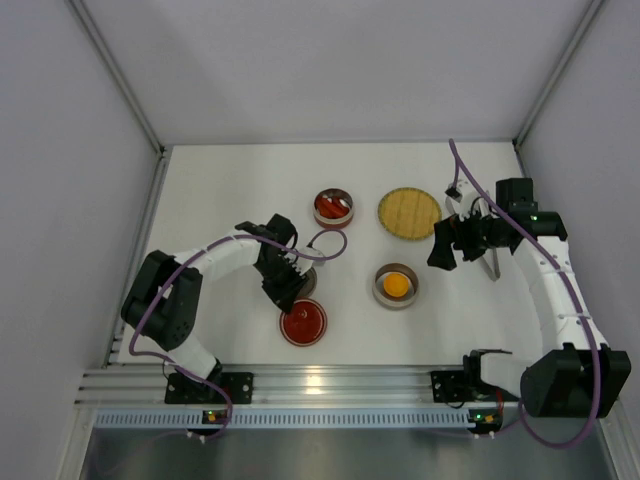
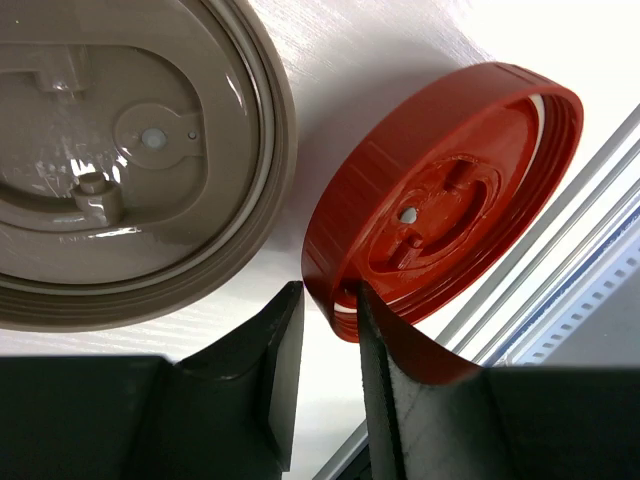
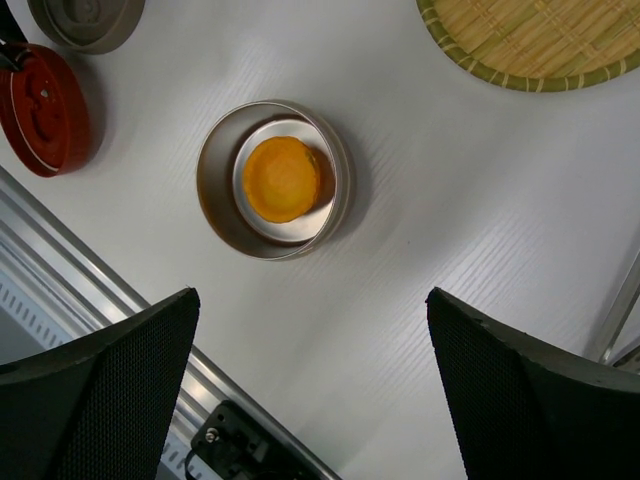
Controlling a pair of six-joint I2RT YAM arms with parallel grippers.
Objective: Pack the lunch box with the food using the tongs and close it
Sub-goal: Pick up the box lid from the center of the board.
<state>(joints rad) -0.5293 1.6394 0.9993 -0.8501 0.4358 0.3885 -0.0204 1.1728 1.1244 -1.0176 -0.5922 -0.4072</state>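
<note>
A red lid (image 2: 440, 200) lies at the table's near edge, and my left gripper (image 2: 330, 288) is closing on its rim, one finger inside and one outside. In the top view that gripper (image 1: 285, 297) sits just above the red lid (image 1: 305, 325). A grey-brown lid (image 2: 120, 150) lies beside it. The round orange food piece (image 3: 282, 178) rests in a metal bowl (image 3: 215, 200). The red food pieces (image 1: 333, 205) fill another bowl farther back. My right gripper (image 3: 311, 292) hangs open and empty over bare table. The silver tongs (image 1: 491, 262) lie partly hidden under the right arm.
A round woven bamboo plate (image 1: 409, 212) sits at the back right, its edge (image 3: 540, 40) also showing in the right wrist view. An aluminium rail (image 1: 320, 385) runs along the near table edge. White walls enclose the table on three sides.
</note>
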